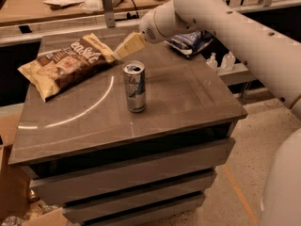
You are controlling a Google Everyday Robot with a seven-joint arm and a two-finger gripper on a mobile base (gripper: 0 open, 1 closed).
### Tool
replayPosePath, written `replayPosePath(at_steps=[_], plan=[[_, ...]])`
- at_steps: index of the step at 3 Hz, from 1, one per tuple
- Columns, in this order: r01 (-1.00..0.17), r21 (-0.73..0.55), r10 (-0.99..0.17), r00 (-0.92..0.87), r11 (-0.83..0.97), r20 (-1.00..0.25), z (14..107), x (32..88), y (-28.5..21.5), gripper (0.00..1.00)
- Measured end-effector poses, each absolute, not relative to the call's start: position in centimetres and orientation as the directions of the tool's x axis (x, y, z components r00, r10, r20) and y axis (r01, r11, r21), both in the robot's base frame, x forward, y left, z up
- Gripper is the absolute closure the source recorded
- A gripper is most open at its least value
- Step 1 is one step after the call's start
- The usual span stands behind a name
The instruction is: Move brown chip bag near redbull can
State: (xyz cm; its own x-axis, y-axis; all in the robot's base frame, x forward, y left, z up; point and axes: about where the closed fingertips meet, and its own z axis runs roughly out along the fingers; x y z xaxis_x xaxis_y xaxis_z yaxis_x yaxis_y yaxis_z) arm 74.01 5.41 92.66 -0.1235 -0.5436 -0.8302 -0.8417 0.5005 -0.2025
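Note:
The brown chip bag (pixel 66 65) lies flat on the back left of the grey cabinet top (pixel 188 98), with tan ends and white script lettering. The redbull can (pixel 134 86) stands upright near the middle of the top, to the right of the bag and nearer the front, with a gap between them. My gripper (pixel 128 46) is tan, at the end of the white arm (pixel 225 27) that reaches in from the right. It hovers just beyond the bag's right end and behind the can, and holds nothing that I can see.
A small dark blue bag (pixel 190 41) lies at the back right of the top. A wooden counter (pixel 51 6) with papers and clutter runs behind. Drawers front the cabinet below. Two small bottles (pixel 221 60) stand on a shelf at the right.

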Motion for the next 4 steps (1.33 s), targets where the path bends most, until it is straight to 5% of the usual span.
replayPosePath(at_steps=[4], plan=[[-0.912,-0.102,-0.557,-0.150,0.397,-0.817,87.4,74.1,13.4,0.00]])
